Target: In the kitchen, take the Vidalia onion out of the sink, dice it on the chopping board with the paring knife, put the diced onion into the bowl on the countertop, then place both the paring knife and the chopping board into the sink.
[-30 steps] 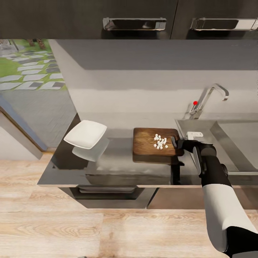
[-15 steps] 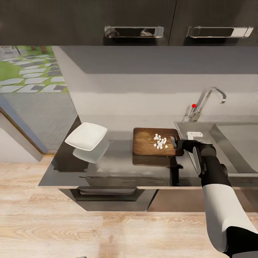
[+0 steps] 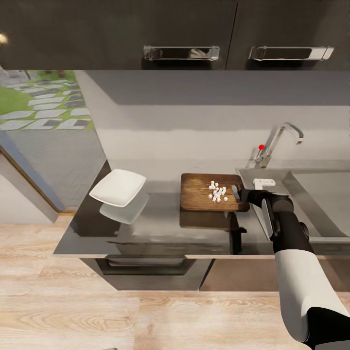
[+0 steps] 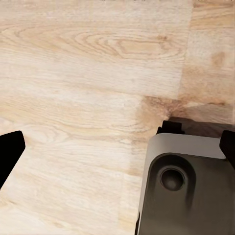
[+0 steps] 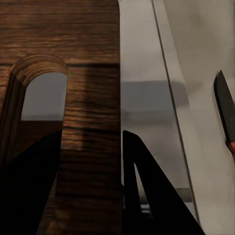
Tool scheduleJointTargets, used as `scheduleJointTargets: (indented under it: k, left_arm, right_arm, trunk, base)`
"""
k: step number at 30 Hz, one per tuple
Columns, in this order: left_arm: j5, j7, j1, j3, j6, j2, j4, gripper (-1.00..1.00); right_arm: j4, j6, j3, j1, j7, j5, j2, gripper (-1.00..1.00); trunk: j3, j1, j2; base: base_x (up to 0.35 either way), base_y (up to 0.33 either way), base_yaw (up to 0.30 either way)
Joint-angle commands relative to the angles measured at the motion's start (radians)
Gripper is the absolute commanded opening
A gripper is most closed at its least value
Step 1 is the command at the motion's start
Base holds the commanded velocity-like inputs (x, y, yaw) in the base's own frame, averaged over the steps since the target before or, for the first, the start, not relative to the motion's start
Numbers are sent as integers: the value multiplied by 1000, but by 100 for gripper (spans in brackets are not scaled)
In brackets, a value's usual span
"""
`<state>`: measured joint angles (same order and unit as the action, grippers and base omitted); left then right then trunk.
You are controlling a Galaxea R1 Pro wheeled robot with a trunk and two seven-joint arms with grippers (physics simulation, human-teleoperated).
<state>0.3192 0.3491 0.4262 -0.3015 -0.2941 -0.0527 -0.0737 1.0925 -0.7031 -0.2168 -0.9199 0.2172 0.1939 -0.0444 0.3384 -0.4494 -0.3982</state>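
The brown chopping board (image 3: 204, 193) lies level over the grey countertop (image 3: 160, 228), with small white diced onion pieces (image 3: 218, 192) piled near its right end. My right gripper (image 3: 237, 194) is shut on that end. In the right wrist view, my right gripper (image 5: 91, 147) has its dark fingers either side of the strip beside the board's handle slot (image 5: 44, 95). The board is clear of the counter. The paring knife (image 5: 224, 106) lies on steel beside the board, dark blade showing. The white bowl (image 3: 118, 187) sits at the counter's left. My left gripper (image 4: 120, 149) hangs open over the floor.
The sink (image 3: 321, 194) is at the right, with its tap (image 3: 279, 138) behind. Dark wall cabinets (image 3: 184, 34) hang above the counter. A doorway to a garden (image 3: 34, 102) opens at the left. Wooden floor (image 3: 146, 316) runs along the counter's front.
The room and counter have slid down slightly in the picture, so the camera moved. My right gripper stays shut on the board's end, and the onion pieces rise with the board, while the bowl keeps its place.
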Motion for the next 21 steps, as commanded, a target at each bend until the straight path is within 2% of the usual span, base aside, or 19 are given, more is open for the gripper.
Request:
scheduleJointTargets:
  k: [1, 21]
  left_arm:
    - [8, 1, 2, -8, -7, -1, -5, 100]
    - [8, 1, 2, -8, -7, -1, -5, 100]
  right_arm:
    - [1, -4, -1, -1, 9, 10, 0, -100]
    - [1, -4, -2, -1, -1, 11, 0, -100]
  trunk:
    - [0, -1, -2]
    - [-31, -1, -2]
  base:
    - [0, 0, 0]
    - [0, 0, 0]
